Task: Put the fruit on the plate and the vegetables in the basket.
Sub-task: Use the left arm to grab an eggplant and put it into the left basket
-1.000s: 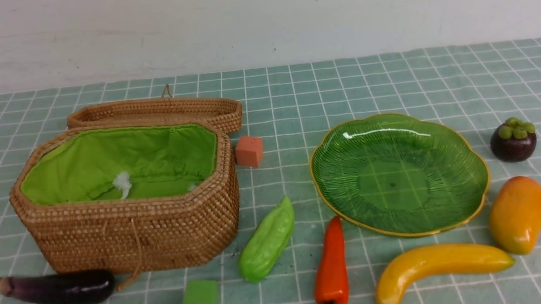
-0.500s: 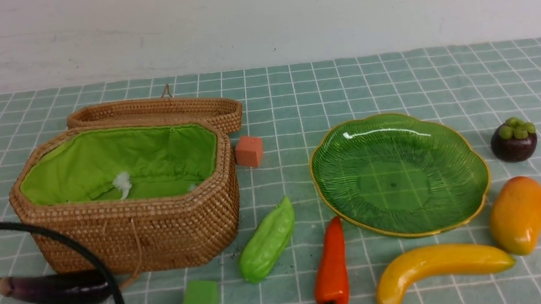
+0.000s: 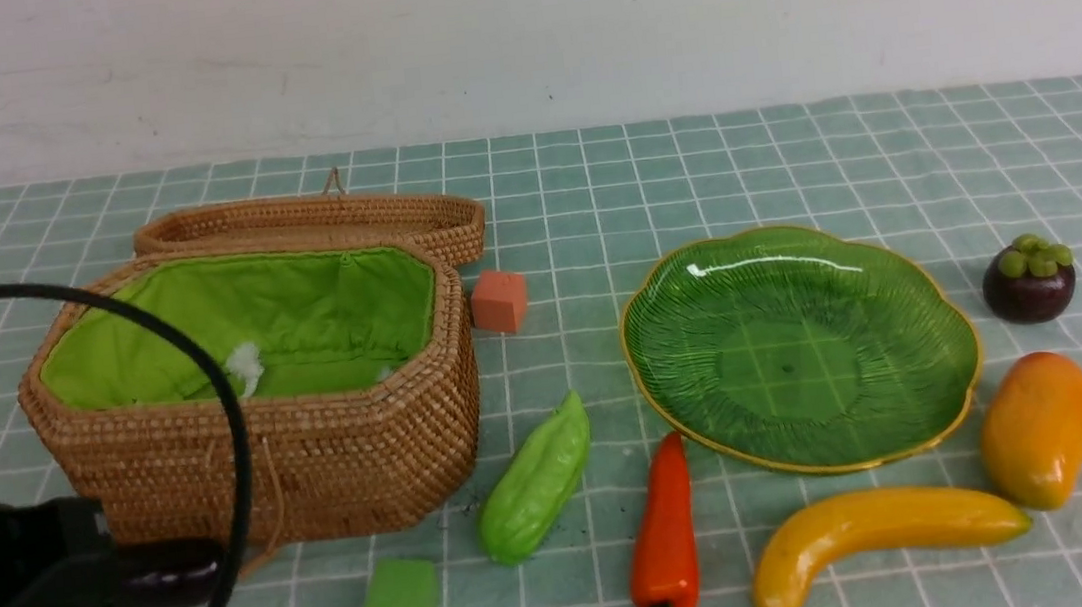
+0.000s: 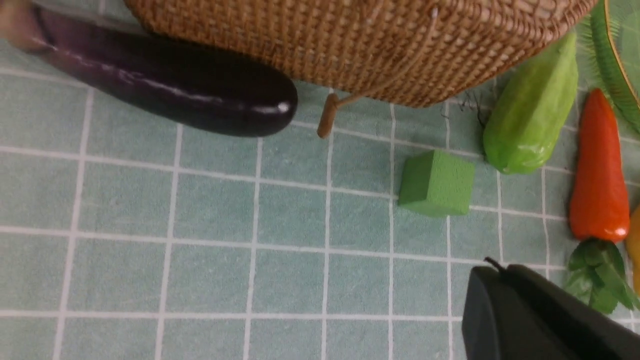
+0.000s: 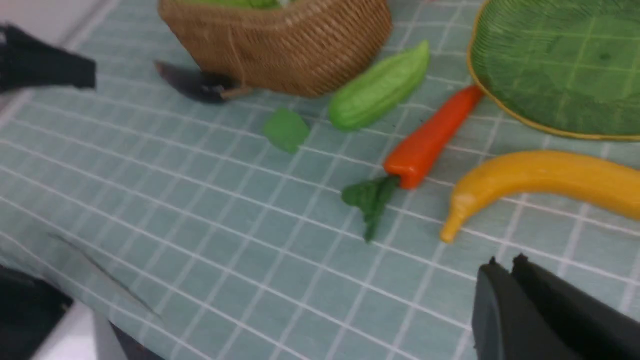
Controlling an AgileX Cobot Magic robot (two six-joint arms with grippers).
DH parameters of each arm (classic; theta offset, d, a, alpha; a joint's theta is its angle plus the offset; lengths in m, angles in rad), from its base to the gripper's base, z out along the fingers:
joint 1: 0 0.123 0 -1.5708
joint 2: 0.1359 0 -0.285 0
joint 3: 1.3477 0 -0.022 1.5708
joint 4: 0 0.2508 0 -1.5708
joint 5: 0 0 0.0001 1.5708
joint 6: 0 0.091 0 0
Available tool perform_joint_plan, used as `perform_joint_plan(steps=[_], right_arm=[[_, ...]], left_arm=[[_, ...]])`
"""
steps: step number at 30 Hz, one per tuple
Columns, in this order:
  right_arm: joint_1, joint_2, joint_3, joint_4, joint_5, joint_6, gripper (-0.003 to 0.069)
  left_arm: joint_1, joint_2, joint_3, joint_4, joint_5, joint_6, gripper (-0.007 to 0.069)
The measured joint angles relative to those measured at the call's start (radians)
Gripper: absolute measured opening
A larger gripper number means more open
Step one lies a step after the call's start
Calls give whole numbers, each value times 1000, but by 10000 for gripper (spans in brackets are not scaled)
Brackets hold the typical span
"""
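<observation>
Eggplant [image 4: 165, 95] close along basket [image 4: 350, 40] front wall, perhaps touching

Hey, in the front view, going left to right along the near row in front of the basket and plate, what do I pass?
eggplant → green cube → green bumpy pod → orange-red vegetable → banana → mango
</observation>
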Motion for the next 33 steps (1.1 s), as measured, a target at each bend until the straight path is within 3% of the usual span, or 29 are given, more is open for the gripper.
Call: perform_joint_plan(steps=[5, 11, 17, 28, 33], right_arm=[[118, 138, -223, -78, 52, 17, 36], [153, 164, -237, -91, 47, 4, 37], [154, 164, -238, -99, 47, -3, 39], [154, 164, -238, -99, 47, -3, 49], [154, 164, -238, -99, 49, -3, 51]], left_arm=[[155, 150, -54, 62, -20, -98, -13], [375, 261, -58, -25, -45, -88, -13], [409, 396, -59, -89, -112, -80, 6], [416, 626, -64, -151, -297, -204, 416], [416, 685, -66, -208, -377, -209, 481]])
